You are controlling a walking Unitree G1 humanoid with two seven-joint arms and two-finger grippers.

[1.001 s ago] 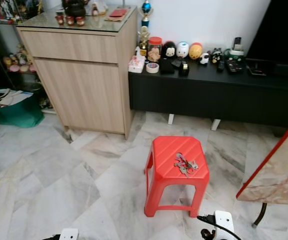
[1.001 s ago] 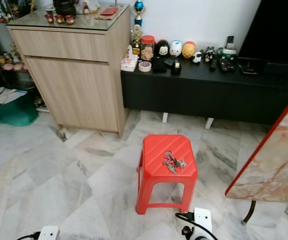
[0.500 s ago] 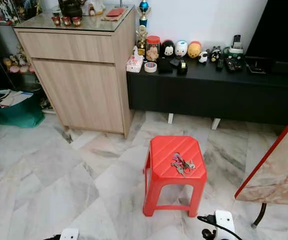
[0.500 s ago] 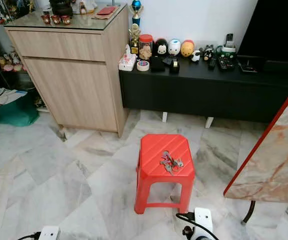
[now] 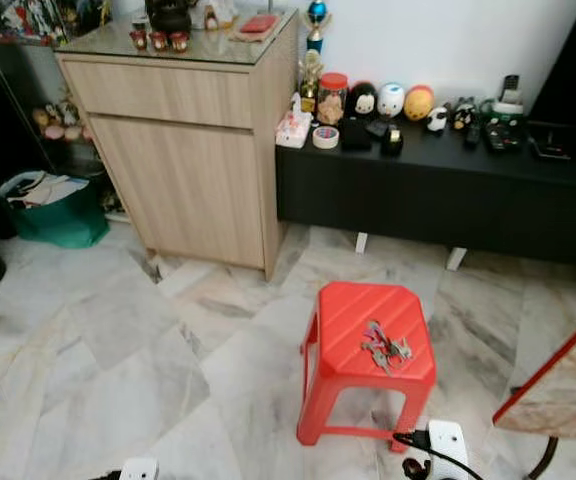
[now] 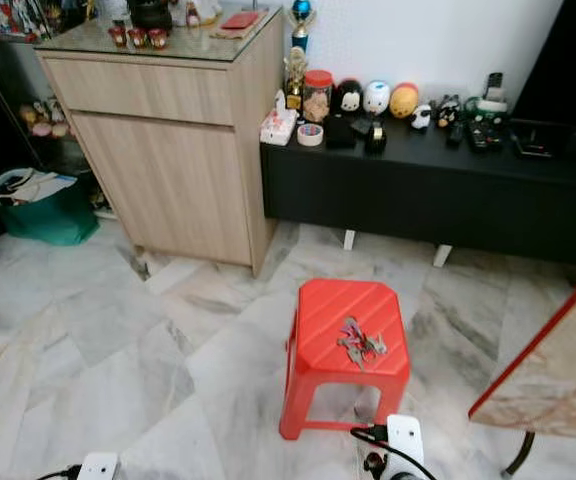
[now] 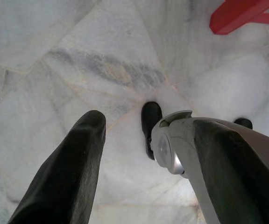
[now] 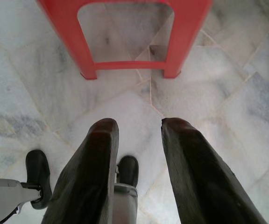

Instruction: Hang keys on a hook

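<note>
Keys [image 5: 385, 347] heaped on red stool [image 5: 372, 316], untouched. Left tool [image 7: 125, 154] and right tool [image 8: 137, 154] spread open, high over marble floor [image 5: 118, 350]. No hook made out, perhaps beyond frame. Risk: loose bunch sliding off the ridged seat under a clumsy pinch.

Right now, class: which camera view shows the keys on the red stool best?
The left eye view: the keys lie plainly on the red stool, seen from above. The right eye view shows them equally well. The right wrist view catches the stool's legs, and the left wrist view one corner.

Red stool [image 5: 368, 330], grey-veined white marble floor [image 5: 98, 360], light-wood cabinet [image 5: 188, 150].
</note>
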